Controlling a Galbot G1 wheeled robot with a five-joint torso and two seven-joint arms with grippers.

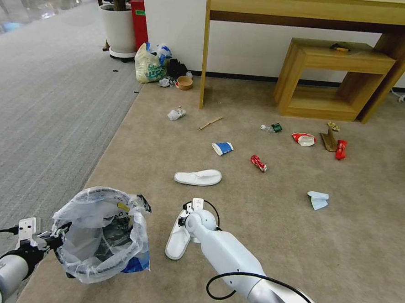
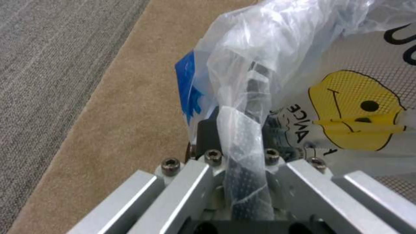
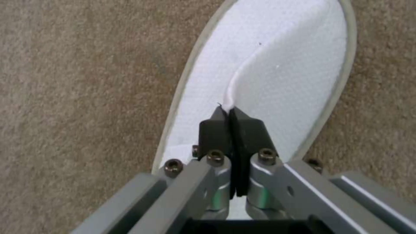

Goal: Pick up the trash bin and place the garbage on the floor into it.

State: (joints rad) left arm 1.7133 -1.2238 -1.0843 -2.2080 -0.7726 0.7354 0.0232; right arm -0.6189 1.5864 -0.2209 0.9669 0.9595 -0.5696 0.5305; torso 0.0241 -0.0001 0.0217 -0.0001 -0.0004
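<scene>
Two grippers busy. My left gripper (image 2: 236, 152) clamps the trash bin (image 1: 101, 236) by its rim. My right gripper (image 3: 234, 120) is clenched on the near slipper (image 3: 268, 74), pinching its upper edge: light, floppy. Beyond the fingers, second slipper (image 1: 198, 177).

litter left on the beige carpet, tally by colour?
White: 2 slippers, 1 crumpled wad
Blue: 1 paper cup, 1 face mask
Red: 1 crushed can, 1 bowl, 1 wrapper
Other: 1 bottle, 1 wooden stick, 1 brown piece
Total: at least 11
</scene>
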